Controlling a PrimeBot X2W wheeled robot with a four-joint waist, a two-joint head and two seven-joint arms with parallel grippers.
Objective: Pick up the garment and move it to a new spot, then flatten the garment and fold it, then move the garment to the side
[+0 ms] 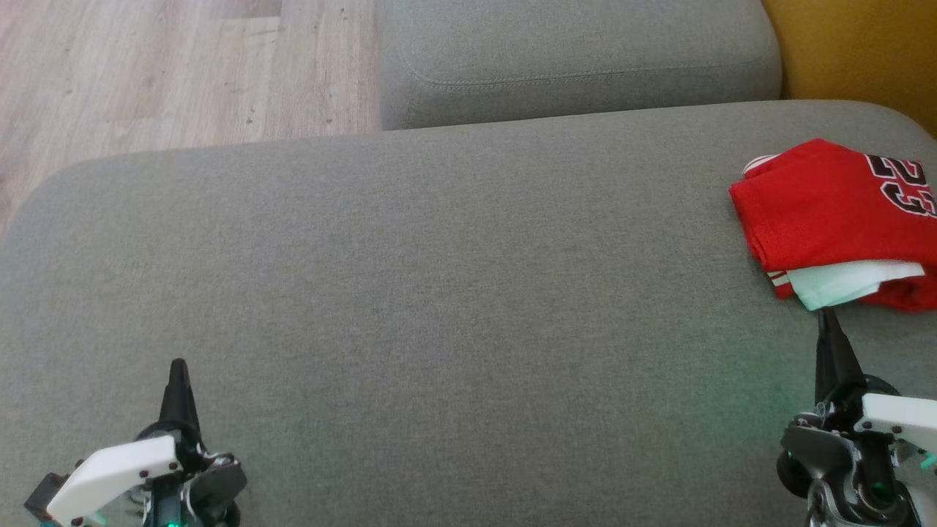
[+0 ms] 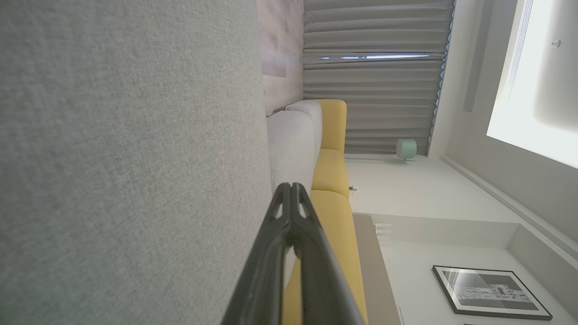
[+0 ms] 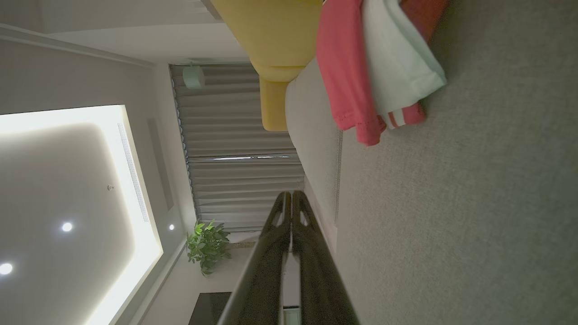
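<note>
**Folded red garment at the right end of a grey seat, both grippers shut and empty**

A wide grey fabric seat [image 1: 439, 278] stretches across the room in front of the robot. Most of its top is bare. Beyond its far left corner lies pale wood floor [image 1: 146, 73]. Behind the seat sits a second grey cushion [image 1: 578, 58], and a yellow cushion [image 1: 856, 44] shows at the far right corner.

The garment [image 1: 834, 212] lies on the seat's far right end, cut off by the edge of the head view. It is red, folded into a flat bundle, with black and white numerals on top. A pale, whitish layer sticks out from its near edge, above a red-and-white striped trim.

The right gripper [image 1: 827, 316] hangs at the near right, its dark fingers pressed together and holding nothing. They point at the garment's near edge; its wrist view shows a gap between tips and cloth.

The left gripper [image 1: 178, 366] hangs at the near left, well apart from the garment. Its jaws are likewise closed on nothing, over bare seat.
</note>
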